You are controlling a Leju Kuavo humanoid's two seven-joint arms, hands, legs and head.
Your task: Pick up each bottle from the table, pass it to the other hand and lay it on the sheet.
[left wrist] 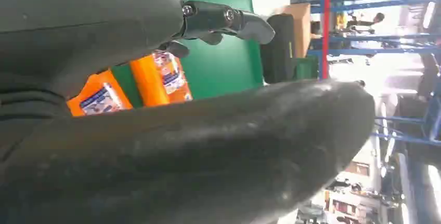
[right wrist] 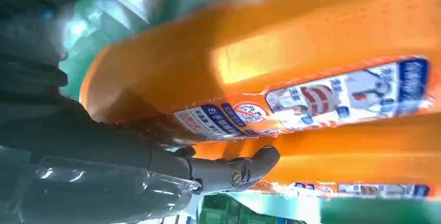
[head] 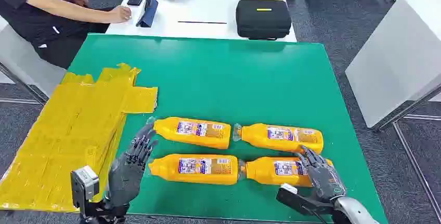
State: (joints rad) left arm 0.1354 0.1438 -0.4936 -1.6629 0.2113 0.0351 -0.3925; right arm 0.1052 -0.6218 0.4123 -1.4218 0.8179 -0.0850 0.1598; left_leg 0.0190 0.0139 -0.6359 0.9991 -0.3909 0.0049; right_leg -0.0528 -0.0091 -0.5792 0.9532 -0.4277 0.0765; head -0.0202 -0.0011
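Four orange bottles lie on their sides on the green table mat in a two-by-two block, long axes running left–right across the robot's front, caps pointing to its left. The yellow sheet is over the mat's left edge, nothing on it yet.

Right hand is down on the near-right bottle, fingers draped over its base end. In the right wrist view a fingertip touches the orange body just beside the label, but I can't tell whether the grasp is closed or just resting there. Bottle is flat on the mat, not lifted.

Left hand is empty, fingers spread and pointing forward, just off the cap end of the near-left bottle, between it and the sheet. Not touching that I can see.

Key relation: the near-right bottle sits directly under the right hand, lying crosswise to the fingers — good for a wrap across the body. My read: right picks, passes leftward to the waiting left hand, which is the one nearer the sheet.

Far-left bottle and far-right bottle are untouched.
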